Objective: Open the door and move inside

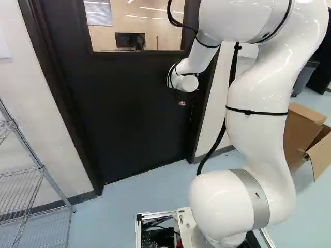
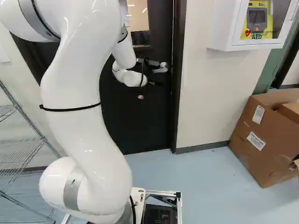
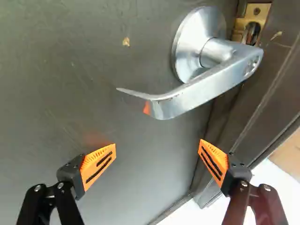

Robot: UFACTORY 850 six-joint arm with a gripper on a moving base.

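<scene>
Shows as a black door (image 1: pixel 129 113), upright, with a window (image 1: pixel 134 28) toward 12 o'clock. Looks closed or nearly so; cannot be told whether latched. Bears small pale chips. Carries a silver lever handle (image 3: pixel 201 93) near the 3 o'clock edge, reaching from a round base roughly toward 9 o'clock, curving to a thin tip.

A lab or office workroom is being suggested by wire shelving (image 1: pixel 41 168) at left, a defibrillator cabinet (image 2: pixel 222 29) at right and a monitor (image 1: pixel 129 39) beyond the windowed door (image 1: pixel 139 103).
</scene>
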